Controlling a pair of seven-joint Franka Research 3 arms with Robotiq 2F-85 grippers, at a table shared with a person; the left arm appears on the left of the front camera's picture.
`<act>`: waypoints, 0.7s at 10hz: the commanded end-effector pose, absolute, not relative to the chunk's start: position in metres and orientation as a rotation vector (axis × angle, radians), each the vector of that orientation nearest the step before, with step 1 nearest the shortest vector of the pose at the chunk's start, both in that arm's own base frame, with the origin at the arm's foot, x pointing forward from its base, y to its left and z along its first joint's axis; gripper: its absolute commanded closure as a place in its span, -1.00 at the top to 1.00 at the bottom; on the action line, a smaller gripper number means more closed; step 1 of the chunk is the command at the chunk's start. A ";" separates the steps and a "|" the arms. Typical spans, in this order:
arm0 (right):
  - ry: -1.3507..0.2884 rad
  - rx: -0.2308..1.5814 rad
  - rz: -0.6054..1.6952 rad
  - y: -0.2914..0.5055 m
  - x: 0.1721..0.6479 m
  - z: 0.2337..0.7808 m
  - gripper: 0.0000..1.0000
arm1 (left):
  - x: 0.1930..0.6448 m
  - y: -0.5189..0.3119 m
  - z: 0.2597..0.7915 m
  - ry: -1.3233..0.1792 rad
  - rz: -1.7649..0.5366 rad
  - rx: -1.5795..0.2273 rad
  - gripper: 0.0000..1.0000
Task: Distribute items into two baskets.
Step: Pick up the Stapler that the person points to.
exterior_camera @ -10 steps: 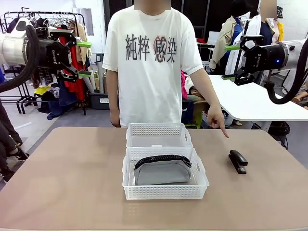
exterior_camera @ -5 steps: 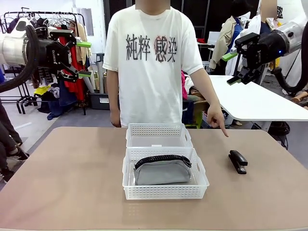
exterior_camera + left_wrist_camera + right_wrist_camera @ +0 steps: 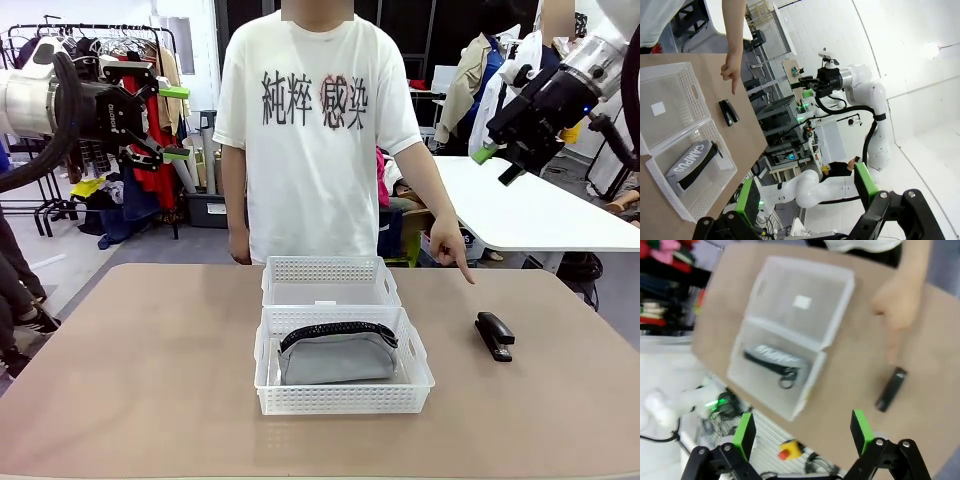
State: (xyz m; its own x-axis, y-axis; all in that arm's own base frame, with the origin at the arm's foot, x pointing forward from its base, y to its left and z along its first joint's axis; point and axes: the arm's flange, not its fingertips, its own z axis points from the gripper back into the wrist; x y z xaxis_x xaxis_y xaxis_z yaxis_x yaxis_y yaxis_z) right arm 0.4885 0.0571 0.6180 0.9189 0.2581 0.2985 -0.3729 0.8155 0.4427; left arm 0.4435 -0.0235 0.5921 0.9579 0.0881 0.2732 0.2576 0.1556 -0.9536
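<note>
**One small black stapler [image 3: 494,336] to my right**

It lies on the tan table [image 3: 150,380], long axis pointing away from me, well below my right gripper [image 3: 497,165], jaws apart; my left gripper [image 3: 175,123], also apart, is farther.

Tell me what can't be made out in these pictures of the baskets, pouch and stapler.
Front view: base of the soft grey fabric pouch, hidden behind the lattice wall of the near white plastic basket.
Right wrist view: the small black stapler and the pouch's print, smeared by motion blur.
Left wrist view: white sticker in the far white plastic basket, too small to read.
</note>
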 end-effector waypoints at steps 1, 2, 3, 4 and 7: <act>-0.290 0.370 0.321 0.060 0.478 0.598 1.00 | 0.442 -0.022 0.593 -0.289 -0.128 -1.432 1.00; -0.283 0.290 0.316 0.058 0.478 0.594 1.00 | 0.442 -0.022 0.593 -0.289 -0.128 -1.432 1.00; -0.276 0.239 0.307 0.056 0.481 0.588 1.00 | 0.442 -0.022 0.593 -0.289 -0.128 -1.432 1.00; -0.274 0.212 0.302 0.055 0.482 0.585 1.00 | 0.442 -0.022 0.593 -0.289 -0.128 -1.432 1.00; -0.275 0.262 0.343 0.048 0.487 0.587 1.00 | 0.442 -0.022 0.593 -0.289 -0.128 -1.432 1.00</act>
State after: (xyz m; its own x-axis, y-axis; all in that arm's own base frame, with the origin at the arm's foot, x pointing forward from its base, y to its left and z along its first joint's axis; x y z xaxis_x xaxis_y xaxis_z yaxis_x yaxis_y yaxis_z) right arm 0.4864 0.0482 0.5846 0.9078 0.2943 0.2988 -0.3583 0.9145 0.1878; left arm 0.4435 -0.0235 0.5921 0.9580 0.0882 0.2731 0.2575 0.1555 -0.9537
